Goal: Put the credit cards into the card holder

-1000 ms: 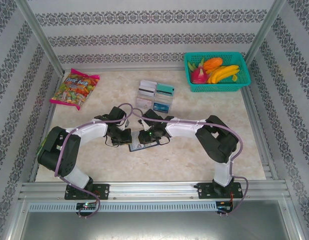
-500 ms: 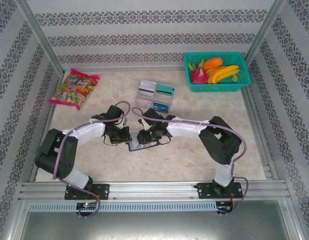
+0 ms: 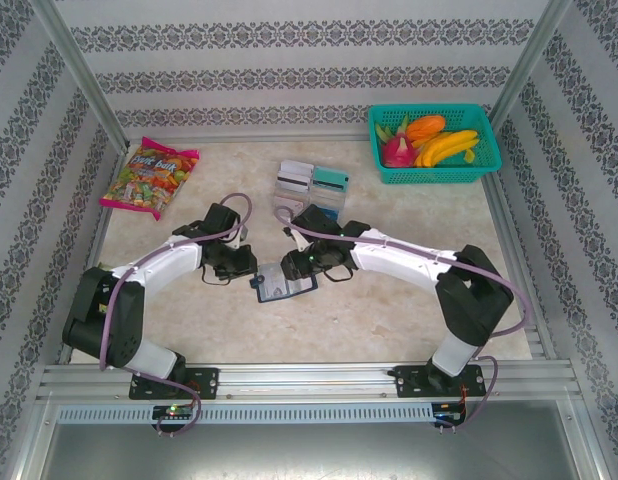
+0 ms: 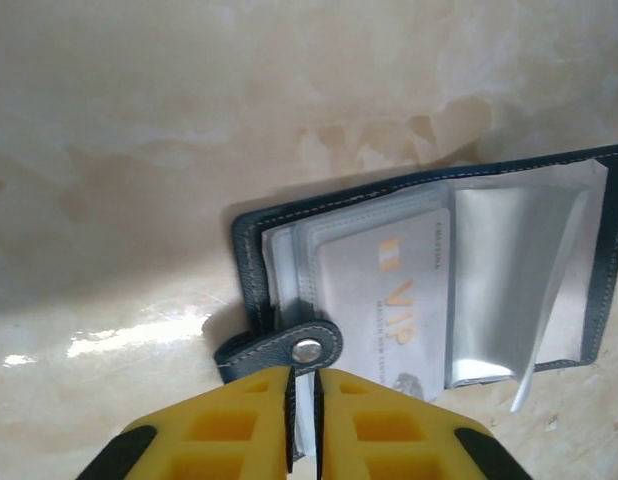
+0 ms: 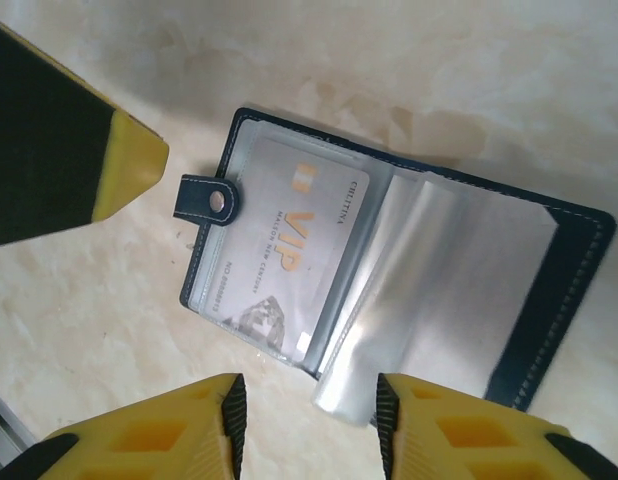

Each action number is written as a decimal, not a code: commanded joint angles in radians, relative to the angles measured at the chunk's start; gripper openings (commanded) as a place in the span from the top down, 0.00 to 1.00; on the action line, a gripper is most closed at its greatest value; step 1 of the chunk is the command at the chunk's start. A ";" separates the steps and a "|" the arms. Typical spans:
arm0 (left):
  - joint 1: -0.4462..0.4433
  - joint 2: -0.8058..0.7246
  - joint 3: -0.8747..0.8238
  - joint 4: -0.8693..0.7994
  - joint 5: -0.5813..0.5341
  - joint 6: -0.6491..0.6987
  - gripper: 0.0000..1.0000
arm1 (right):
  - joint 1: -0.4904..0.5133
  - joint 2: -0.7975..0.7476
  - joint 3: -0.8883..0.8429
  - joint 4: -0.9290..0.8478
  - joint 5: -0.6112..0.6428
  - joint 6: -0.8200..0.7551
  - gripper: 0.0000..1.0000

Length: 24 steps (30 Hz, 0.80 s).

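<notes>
left claw is open just a crack by the tab on the holder. right claw hangs half open over it, mid table.

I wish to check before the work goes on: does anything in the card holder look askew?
Yes. In the open holder, one clear sleeve is not flat: it bows up and its corner pokes past the holder's edge. The VIP card sits straight in its pocket.
</notes>
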 commanded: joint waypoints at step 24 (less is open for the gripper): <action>0.024 0.050 -0.098 0.022 -0.068 -0.065 0.59 | 0.140 0.248 0.182 -0.036 0.170 -0.025 0.41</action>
